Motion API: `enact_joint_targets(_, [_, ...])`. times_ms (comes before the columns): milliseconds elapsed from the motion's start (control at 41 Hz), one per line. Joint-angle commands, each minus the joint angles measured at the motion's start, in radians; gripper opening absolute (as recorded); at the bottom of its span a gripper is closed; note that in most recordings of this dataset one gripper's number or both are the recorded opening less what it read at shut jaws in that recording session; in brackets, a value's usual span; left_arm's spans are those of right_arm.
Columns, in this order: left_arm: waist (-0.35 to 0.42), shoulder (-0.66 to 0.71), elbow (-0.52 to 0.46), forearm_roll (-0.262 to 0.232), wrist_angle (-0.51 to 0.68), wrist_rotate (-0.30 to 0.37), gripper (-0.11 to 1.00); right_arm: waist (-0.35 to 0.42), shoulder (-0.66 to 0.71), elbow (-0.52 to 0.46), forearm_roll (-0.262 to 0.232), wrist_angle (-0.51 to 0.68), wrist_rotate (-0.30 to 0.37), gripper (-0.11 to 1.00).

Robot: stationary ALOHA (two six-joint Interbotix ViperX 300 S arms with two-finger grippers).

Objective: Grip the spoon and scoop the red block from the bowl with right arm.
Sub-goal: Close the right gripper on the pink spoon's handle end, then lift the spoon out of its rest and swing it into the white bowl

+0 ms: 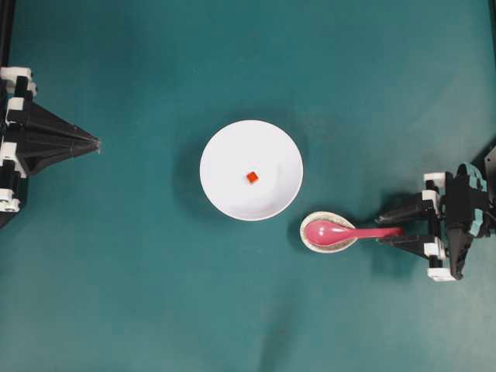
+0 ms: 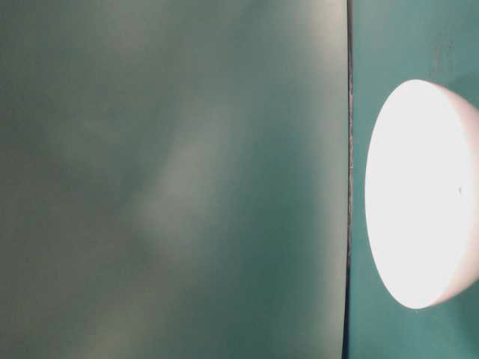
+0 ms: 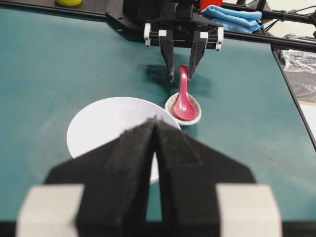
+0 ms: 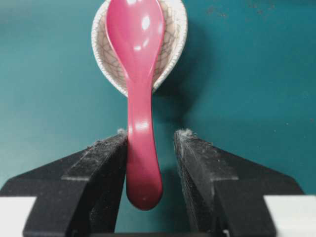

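The pink spoon lies with its scoop in a small speckled dish and its handle pointing right. My right gripper is open with one finger on each side of the handle end. In the right wrist view the left finger touches the spoon handle and a gap remains on the right. The red block sits in the middle of the white bowl. My left gripper is shut and empty at the far left; its fingers hide the block in the left wrist view.
The speckled dish stands just off the bowl's lower right rim. The bowl fills the right side of the table-level view. A blue cloth and a yellow object lie beyond the table's far edge.
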Motion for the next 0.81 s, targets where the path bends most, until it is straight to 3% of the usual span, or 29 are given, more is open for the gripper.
enact_joint_targets(0, [0.008,0.009,-0.026,0.000,-0.006,0.000,0.00,0.008,-0.011,-0.009,0.002,-0.011,0.005,0.48])
enact_joint_targets(317, [0.020,0.014,-0.026,0.000,-0.005,0.000,0.00,0.008,-0.011,-0.018,0.002,-0.012,0.005,0.47])
enact_joint_targets(391, [0.020,0.018,-0.025,0.000,-0.006,0.000,0.00,0.008,-0.011,-0.018,0.000,-0.012,0.005,0.43])
enact_joint_targets(562, [0.020,0.020,-0.026,0.000,-0.006,0.000,0.00,0.008,-0.011,-0.020,-0.003,-0.012,0.000,0.24])
enact_joint_targets(781, [0.020,0.021,-0.025,0.002,-0.005,0.000,0.00,0.008,-0.040,-0.043,-0.003,-0.023,-0.014,0.23])
